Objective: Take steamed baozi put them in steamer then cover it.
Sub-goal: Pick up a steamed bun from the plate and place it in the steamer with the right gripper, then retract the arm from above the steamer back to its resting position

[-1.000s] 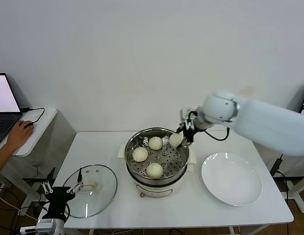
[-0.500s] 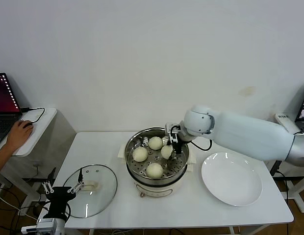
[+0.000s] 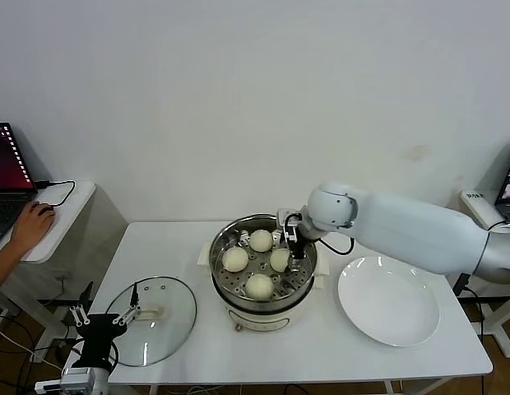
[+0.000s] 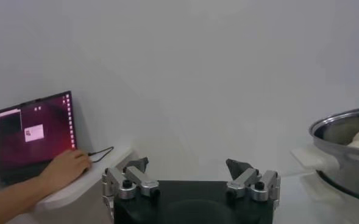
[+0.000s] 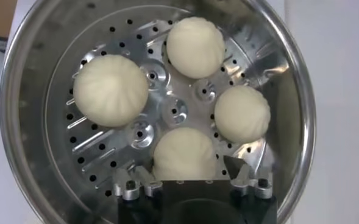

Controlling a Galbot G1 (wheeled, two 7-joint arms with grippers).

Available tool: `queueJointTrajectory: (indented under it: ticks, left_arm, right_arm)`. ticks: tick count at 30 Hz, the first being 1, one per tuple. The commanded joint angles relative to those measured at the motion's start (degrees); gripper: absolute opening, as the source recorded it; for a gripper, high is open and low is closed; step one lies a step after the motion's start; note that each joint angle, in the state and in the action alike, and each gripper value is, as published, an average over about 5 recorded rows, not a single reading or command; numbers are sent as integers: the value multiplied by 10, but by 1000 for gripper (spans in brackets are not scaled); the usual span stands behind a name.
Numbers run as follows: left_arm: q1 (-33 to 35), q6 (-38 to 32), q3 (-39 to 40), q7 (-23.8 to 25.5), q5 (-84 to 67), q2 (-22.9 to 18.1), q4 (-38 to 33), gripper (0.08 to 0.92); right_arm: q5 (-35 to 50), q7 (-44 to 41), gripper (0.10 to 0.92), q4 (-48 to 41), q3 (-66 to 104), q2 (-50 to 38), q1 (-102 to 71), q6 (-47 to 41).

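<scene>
The steamer (image 3: 224,234) stands mid-table, and four baozi lie on its perforated tray: far (image 3: 261,240), left (image 3: 234,258), near (image 3: 259,285) and right (image 3: 279,259). My right gripper (image 3: 293,248) reaches into the steamer at the right baozi. In the right wrist view the steamer (image 5: 27,122) fills the frame. There my right gripper (image 5: 188,176) is open, with one baozi (image 5: 184,152) resting on the tray between its fingers. The cover (image 3: 169,329) lies flat on the table at front left. My left gripper (image 3: 103,318) is open and idle beside it, and also shows in the left wrist view (image 4: 188,173).
A flat white plate (image 3: 389,300) lies to the right of the steamer. A side desk with a laptop (image 4: 33,137) and a person's hand (image 3: 33,226) is at the far left. The steamer's rim (image 4: 344,122) shows at the edge of the left wrist view.
My right gripper moved left from the steamer's right rim and down into the pot with a baozi. That baozi now rests on the tray. The left arm has not moved.
</scene>
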Motion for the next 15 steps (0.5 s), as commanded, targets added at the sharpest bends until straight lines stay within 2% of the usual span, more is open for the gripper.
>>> queueJointTrajectory:
  ticks: [1, 8, 12, 15]
  left_arm:
    - [0, 0, 0, 0, -1, 0, -1, 823]
    - [0, 0, 1, 1, 1, 2, 0, 823]
    - [1, 0, 3, 1, 2, 0, 0, 823]
    - [3, -3, 7, 3, 2, -1, 1, 823]
  right_arm:
    - [35, 32, 817, 69, 77, -89, 0, 13]
    - [139, 258, 823, 160, 180, -213, -122, 68]
    - [156, 371, 823, 206, 327, -261, -299, 121]
    - [152, 424, 822, 231, 491, -266, -468, 166]
